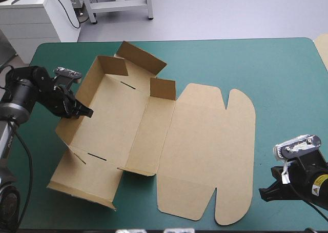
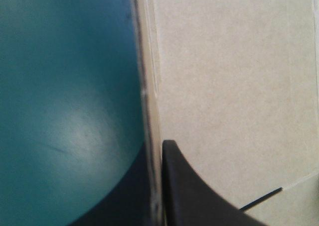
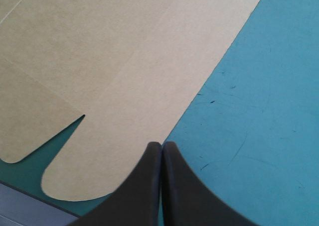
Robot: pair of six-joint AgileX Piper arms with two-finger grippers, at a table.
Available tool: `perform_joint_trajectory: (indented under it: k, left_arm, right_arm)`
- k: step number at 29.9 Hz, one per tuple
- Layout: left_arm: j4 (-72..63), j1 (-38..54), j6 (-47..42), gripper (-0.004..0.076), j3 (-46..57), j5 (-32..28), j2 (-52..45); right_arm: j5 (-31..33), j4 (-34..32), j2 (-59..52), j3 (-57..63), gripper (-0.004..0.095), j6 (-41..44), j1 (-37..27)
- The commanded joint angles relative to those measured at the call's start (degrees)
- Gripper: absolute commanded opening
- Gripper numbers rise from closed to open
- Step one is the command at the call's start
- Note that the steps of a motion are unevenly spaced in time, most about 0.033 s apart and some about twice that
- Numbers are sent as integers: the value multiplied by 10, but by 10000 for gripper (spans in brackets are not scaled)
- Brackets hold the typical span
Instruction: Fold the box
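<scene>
The brown box (image 1: 118, 120) lies left of the table's middle. Its far end wall and corner flaps are raised, and its left wall stands tilted up. The lid (image 1: 210, 146), with its rounded flaps, lies flat to the right. My left gripper (image 1: 84, 111) is shut on the top edge of the left wall. In the left wrist view the wall's edge (image 2: 149, 86) runs between the two black fingers (image 2: 199, 196). My right gripper (image 1: 264, 192) is shut and holds nothing. It sits near the front right, its tip (image 3: 162, 145) at the edge of the lid's flap (image 3: 114, 76).
Bare teal-green cover (image 1: 287, 89) stretches to the right of the lid and beyond the box. The table's front edge (image 3: 30, 211) runs close under the right gripper. A pale sheet (image 1: 323, 48) pokes in at the table's right edge.
</scene>
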Motion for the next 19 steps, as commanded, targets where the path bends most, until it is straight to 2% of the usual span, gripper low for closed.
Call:
perform_joint_trajectory:
  k: [1,6,13,19]
  left_arm:
    - [55,-61,8,-8,-68,31,-7]
    - [165,-171,20,-8,-119,-1,29]
    - [321,-281,20,-8,-122,-123,60]
    - [420,-352,13,-8,-121,-197,63]
  right_arm:
    - [-3,-7,2,-14,-19,-1,-4]
    - [-3,-7,2,-14,-19,6,-4]
    - [-3,-7,2,-14,-19,6,-4]
    - [-4,-7,2,-14,-21,11,-4]
